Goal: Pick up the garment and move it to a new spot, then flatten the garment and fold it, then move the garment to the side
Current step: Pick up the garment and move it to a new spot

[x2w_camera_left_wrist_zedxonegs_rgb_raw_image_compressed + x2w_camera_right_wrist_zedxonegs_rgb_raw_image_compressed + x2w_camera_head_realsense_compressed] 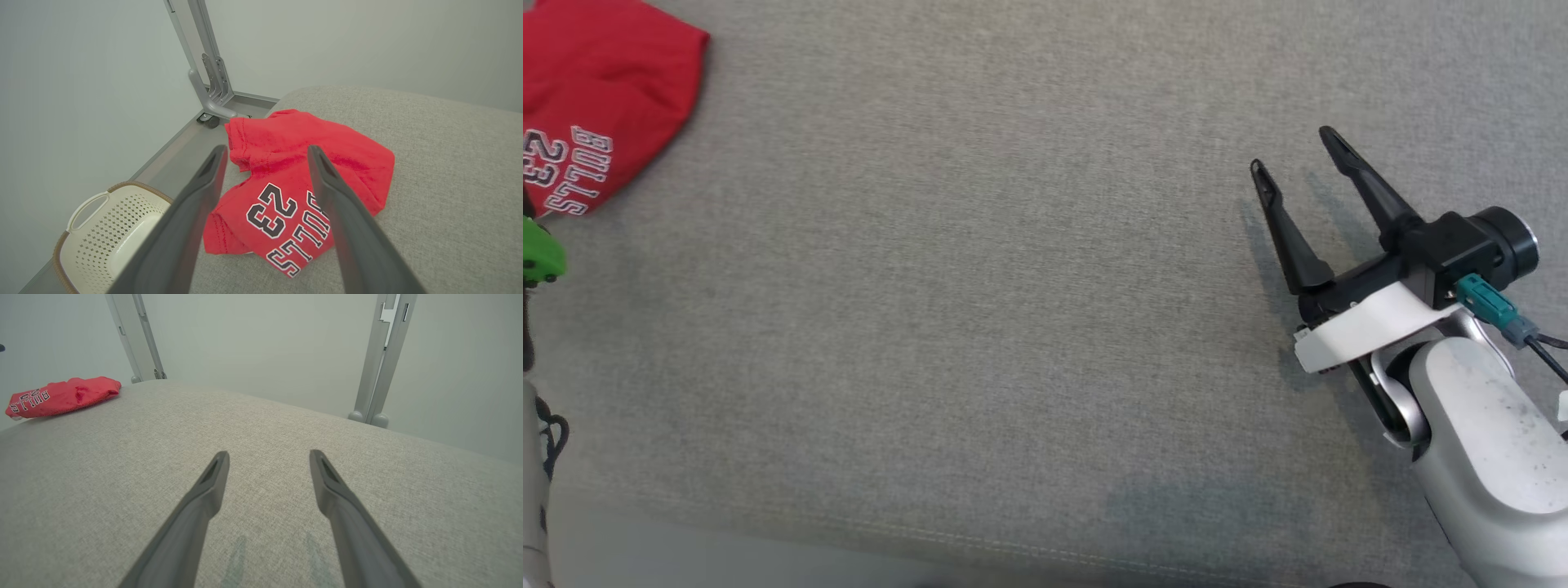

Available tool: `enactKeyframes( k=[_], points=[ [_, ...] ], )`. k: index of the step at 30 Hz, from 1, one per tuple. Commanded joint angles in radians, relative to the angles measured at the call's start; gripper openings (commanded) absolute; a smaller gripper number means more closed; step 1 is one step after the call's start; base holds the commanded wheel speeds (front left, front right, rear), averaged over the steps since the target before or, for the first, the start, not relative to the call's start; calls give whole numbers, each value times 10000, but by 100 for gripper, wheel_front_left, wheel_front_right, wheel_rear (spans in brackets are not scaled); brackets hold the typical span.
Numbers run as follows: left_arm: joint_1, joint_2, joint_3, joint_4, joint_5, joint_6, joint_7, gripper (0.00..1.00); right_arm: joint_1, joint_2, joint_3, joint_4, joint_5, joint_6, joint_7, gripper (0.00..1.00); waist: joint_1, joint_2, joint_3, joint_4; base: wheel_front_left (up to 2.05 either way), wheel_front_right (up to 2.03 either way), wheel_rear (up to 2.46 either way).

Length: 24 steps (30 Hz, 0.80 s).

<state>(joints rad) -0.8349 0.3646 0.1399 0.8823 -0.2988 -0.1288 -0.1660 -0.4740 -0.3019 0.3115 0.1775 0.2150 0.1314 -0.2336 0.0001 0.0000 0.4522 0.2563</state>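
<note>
The garment [600, 98] is a red shirt with white lettering, lying crumpled at the far left corner of the grey cushioned surface [980, 327]. The left wrist view looks across at the garment [286, 163] from a short way off, and my left gripper [265, 152] points open toward it with nothing between the fingers. At the right of the head view my right gripper [1290, 151] is open and empty above bare fabric. From the right wrist, the garment [61, 396] is a low red bundle far off to the left, and the right gripper [267, 456] points across the surface.
A white perforated basket [106, 228] with a brown rim stands on the floor beside the surface's corner. Grey metal frame posts [378, 363] rise behind the surface against a pale wall. The surface's near seam and edge [931, 539] run along the bottom of the head view.
</note>
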Motion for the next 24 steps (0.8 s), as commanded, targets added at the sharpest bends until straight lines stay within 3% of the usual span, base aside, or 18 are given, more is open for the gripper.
enactKeyframes(
  k=[1, 5, 13, 14, 24],
  points=[
    [-241, 150, -27, 153, -30, -16, 120, 100, 55, -65, -88, -127, -19, -16, 48, 100, -1, 0, 1099, -1126, 0, 0, 0],
    [-634, 449, 18, 906, -163, 40, 551, 100, 290, -147, -435, -513, -45, -16, 188, 100, -1, 0, 1381, -1447, 0, 0, 0],
    [-996, 509, -23, 2258, -199, 625, 1289, 100, 569, -267, -785, -1040, 47, -16, 435, 100, -1, 0, 1625, -1778, 0, 0, 0],
    [-1004, 475, -40, 2382, -226, 614, 1299, 0, 571, -247, -821, -1069, 50, -16, 434, 100, -1, 0, 1618, -1805, 0, 0, 0],
    [-1154, 291, -961, 2259, -44, -2, -170, 0, 692, 401, -658, -415, 272, -16, -13, 100, -1, 0, 634, -2003, 0, 0, 0]
  ],
)
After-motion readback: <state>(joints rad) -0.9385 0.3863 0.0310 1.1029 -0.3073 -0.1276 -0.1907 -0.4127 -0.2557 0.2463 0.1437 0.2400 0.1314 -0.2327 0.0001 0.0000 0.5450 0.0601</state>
